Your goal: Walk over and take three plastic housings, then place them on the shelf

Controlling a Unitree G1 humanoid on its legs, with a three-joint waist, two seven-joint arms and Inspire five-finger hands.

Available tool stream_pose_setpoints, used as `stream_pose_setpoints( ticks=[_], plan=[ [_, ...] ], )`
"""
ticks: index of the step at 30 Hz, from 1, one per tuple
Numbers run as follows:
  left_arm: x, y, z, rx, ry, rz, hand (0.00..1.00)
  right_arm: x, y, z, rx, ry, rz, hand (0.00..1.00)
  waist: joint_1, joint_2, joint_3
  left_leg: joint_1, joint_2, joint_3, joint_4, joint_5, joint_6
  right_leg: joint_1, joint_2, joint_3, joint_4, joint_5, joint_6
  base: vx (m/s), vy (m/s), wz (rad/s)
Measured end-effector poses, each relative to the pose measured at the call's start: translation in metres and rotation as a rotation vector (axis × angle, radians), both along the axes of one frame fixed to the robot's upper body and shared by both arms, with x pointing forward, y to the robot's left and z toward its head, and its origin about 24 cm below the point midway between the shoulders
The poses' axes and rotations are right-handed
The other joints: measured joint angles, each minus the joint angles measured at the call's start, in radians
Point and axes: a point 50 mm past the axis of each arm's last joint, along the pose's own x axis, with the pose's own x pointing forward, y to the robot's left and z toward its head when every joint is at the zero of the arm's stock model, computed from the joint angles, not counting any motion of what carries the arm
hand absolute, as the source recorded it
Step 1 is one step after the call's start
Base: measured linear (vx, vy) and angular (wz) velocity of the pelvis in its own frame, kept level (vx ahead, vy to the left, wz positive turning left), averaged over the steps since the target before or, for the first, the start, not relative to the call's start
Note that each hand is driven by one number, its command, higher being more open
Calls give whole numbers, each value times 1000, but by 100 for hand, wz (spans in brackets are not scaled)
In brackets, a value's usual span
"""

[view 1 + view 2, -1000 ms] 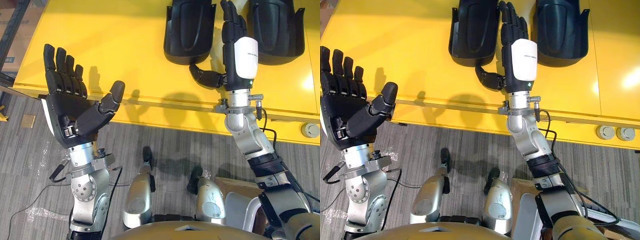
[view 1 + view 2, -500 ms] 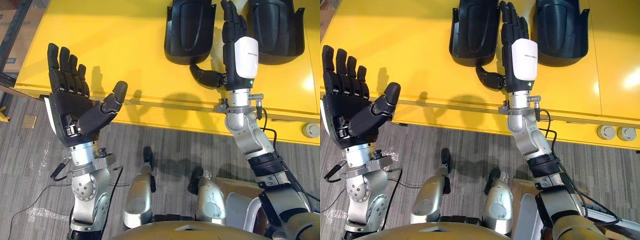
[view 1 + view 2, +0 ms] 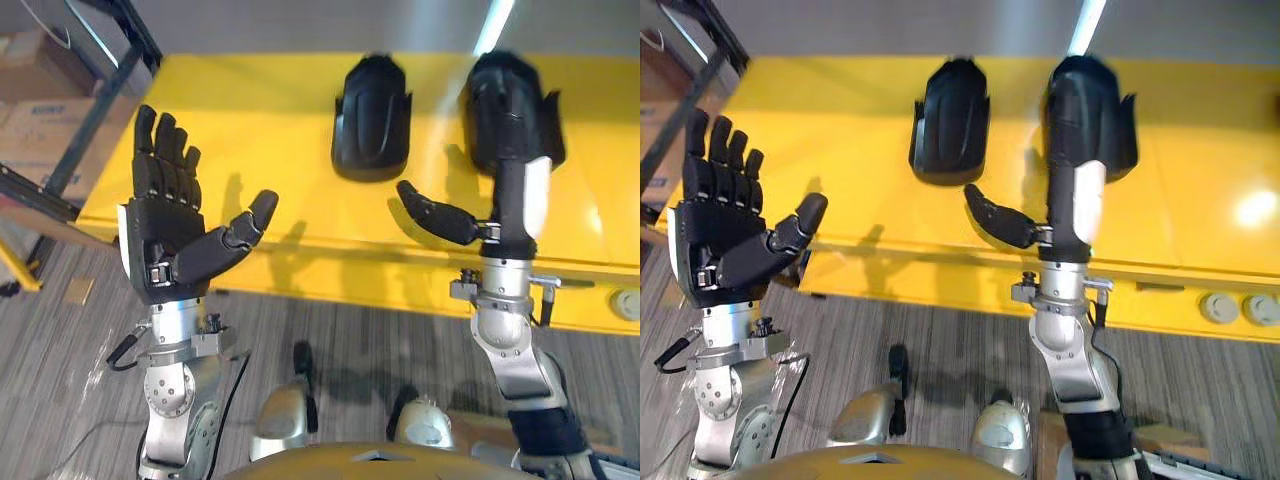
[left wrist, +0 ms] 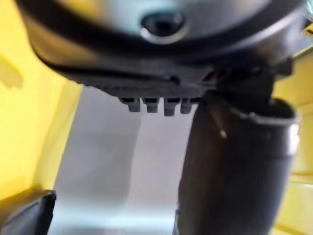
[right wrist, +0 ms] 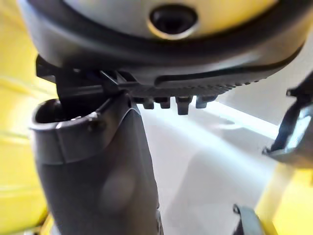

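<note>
Left eye view: two black housings (image 3: 371,120) (image 3: 480,115) on one yellow table (image 3: 260,110); two robot hands (image 3: 165,225) (image 3: 522,195), fingers apart.

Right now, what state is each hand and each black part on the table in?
left hand: open, raised, holding nothing.
right hand: open, thumb spread, reaching over the right housing.
left housing: lying on the yellow table, untouched.
right housing: on the table, beneath the right hand; contact unclear.
</note>
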Motion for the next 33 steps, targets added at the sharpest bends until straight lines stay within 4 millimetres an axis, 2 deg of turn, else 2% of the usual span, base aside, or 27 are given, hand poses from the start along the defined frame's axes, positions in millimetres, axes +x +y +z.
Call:
stream_pose_setpoints(
  ticks=[3,6,8,10,13,14,17,20,22,25,26,27,28,29,30,33],
  plan=[
    [-2,-1,-3,-9,13,-40,100,-8,-13,-9,97,29,-56,100,-5,-15,-27,22,2,41,0,-18,-5,16,11,36,-50,28,1,49,4,-36],
    [-2,-1,-3,-25,7,-69,100,-15,-22,-17,175,60,-86,100,-26,-14,-32,40,6,81,-1,-24,-3,19,13,75,-83,53,4,14,27,-47],
    [-2,-3,-3,-26,2,-83,100,-22,-28,-26,267,86,-118,100,-36,-17,-40,56,11,133,-1,-35,-12,14,18,125,-106,73,3,6,38,-71],
    [-1,-7,-2,-37,-2,-104,100,-29,-32,-34,345,104,-148,100,-57,-22,-43,75,17,178,-1,-47,-13,10,24,168,-122,87,2,5,31,-66],
    [1,-16,-2,-60,6,-135,100,-50,-47,-52,464,160,-230,100,-104,-23,-59,106,31,288,0,-65,-26,-27,41,279,-140,113,-1,2,26,-88],
    [2,-16,-2,-61,8,-135,100,-52,-48,-53,475,165,-236,100,-109,-23,-60,109,33,297,0,-66,-25,-30,43,289,-143,116,-1,17,16,-96],
    [8,-18,-2,-91,20,-108,100,-75,-61,-67,544,214,-309,100,-170,-21,-65,142,48,379,0,-78,-38,-47,65,367,-154,131,-3,12,-3,-77],
    [14,-18,-4,-102,33,-92,100,-93,-66,-76,592,249,-331,100,-195,-17,-69,160,63,416,0,-83,-47,-59,85,409,-155,133,-4,3,-27,-49],
    [14,-20,-4,-112,36,-93,100,-95,-64,-79,610,269,-304,100,-201,-17,-69,155,70,431,1,-81,-52,-76,97,424,-160,138,-3,-10,-37,-30],
    [15,-23,-7,-108,59,-95,100,-84,-52,-77,595,286,-199,100,-188,-18,-70,135,71,397,18,-94,-59,-97,114,450,-166,151,-8,-15,-33,-17],
    [15,-22,-7,-92,64,-72,100,-73,-46,-73,577,281,-126,100,-168,-21,-71,97,64,336,66,-129,-58,-122,116,473,-167,160,-10,-45,-14,-56],
    [15,-20,-7,-79,74,-49,100,-61,-39,-66,549,269,-48,100,-136,-22,-70,55,44,233,129,-182,-50,-144,120,509,-169,167,-2,-54,-1,-70],
    [15,-18,-8,-78,81,-38,100,-55,-35,-63,533,264,-7,100,-121,-22,-69,41,36,192,162,-206,-45,-149,123,527,-172,171,-2,-44,26,-81],
    [14,-14,-10,-82,95,-11,100,-45,-29,-57,509,256,68,100,-102,-21,-70,15,23,116,230,-256,-36,-149,130,553,-180,180,-5,-30,62,-67],
    [12,-10,-11,-88,102,17,100,-37,-24,-51,500,245,134,100,-92,-15,-69,-12,20,58,310,-302,-25,-143,142,573,-185,186,-9,-22,68,-57],
    [11,-2,-11,-97,102,74,100,-25,-16,-47,504,234,222,100,-69,-4,-69,-59,19,-42,451,-391,-19,-143,165,606,-185,195,-12,-13,105,-44]
  ],
)
